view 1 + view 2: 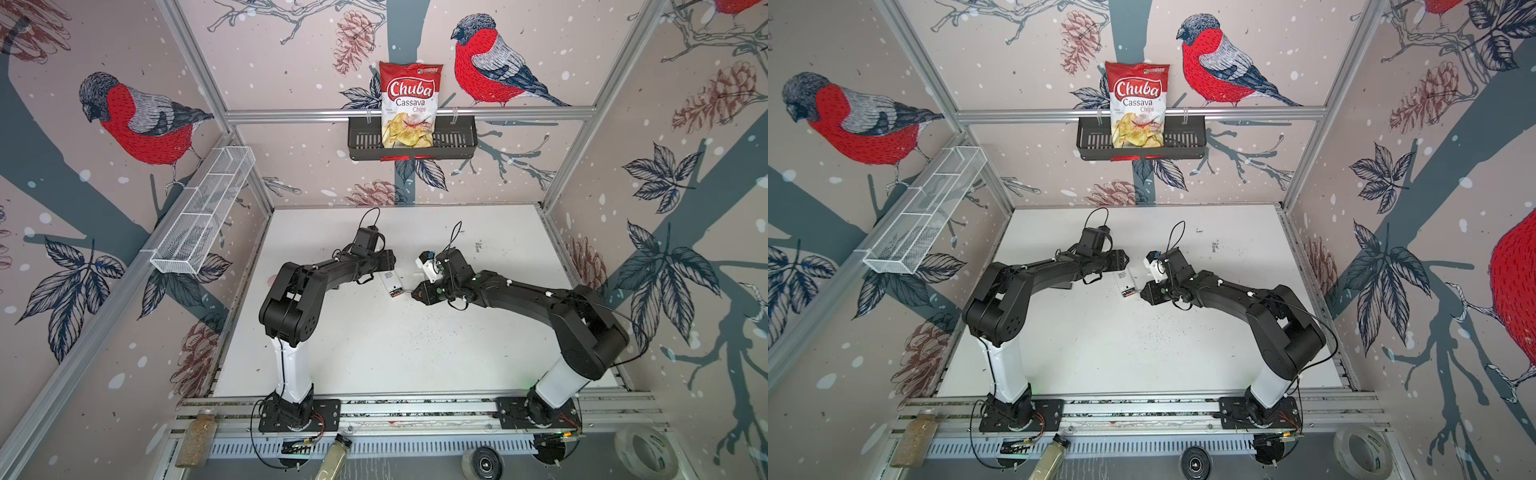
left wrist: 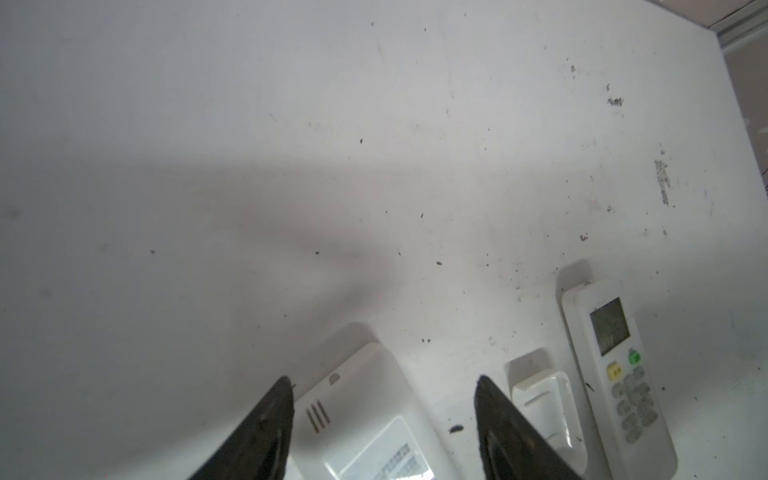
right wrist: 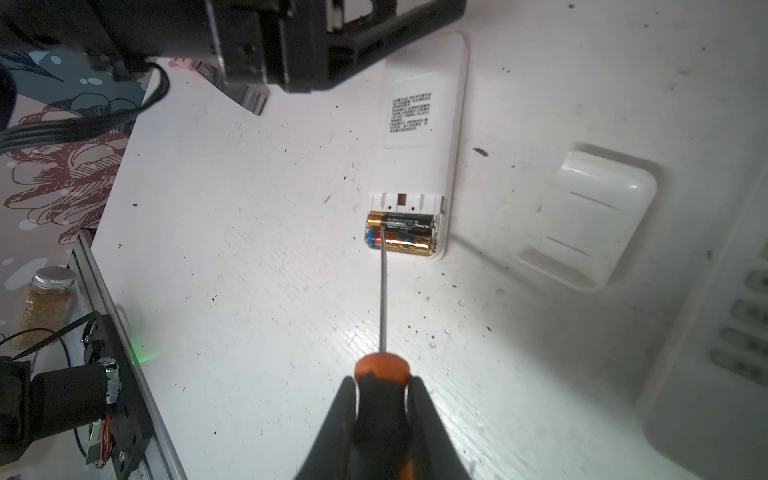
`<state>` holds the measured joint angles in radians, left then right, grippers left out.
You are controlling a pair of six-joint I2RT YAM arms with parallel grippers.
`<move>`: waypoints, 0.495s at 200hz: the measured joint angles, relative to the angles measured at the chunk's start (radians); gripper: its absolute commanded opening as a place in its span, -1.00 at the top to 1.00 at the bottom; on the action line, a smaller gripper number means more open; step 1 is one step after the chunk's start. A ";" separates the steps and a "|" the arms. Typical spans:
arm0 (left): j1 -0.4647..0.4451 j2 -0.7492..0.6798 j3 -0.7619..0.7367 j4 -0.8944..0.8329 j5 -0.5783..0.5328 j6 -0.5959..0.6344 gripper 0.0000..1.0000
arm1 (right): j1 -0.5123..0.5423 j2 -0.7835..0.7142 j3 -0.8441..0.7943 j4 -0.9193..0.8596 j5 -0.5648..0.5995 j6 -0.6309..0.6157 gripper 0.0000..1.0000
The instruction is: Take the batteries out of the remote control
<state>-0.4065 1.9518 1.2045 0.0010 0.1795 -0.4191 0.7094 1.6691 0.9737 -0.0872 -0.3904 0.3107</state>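
The remote control (image 3: 419, 124) is a slim white bar lying flat and face down, printed label up, just beside the loose white battery cover (image 3: 590, 216). The compartment at one end of it is uncovered. Two batteries (image 3: 401, 232) sit inside, side by side and touching, laid across the remote's width: one black with a gold end, the other gold with a blue-and-red end
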 measured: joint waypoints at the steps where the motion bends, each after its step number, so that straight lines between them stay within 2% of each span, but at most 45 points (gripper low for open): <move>1: 0.000 0.001 0.001 -0.003 0.000 0.000 -0.27 | 0.000 0.000 0.000 0.000 0.000 0.000 0.80; 71: -0.003 0.016 0.006 -0.033 -0.017 0.008 -0.01 | 0.010 0.035 0.031 -0.035 0.039 -0.002 0.80; 99: -0.008 0.019 0.004 -0.031 -0.032 0.012 0.02 | 0.010 0.043 0.048 -0.056 0.046 -0.011 0.80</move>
<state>-0.4149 1.9709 1.2083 -0.0299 0.1471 -0.4068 0.7193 1.7119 1.0218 -0.1432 -0.3447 0.2996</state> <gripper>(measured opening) 0.493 0.226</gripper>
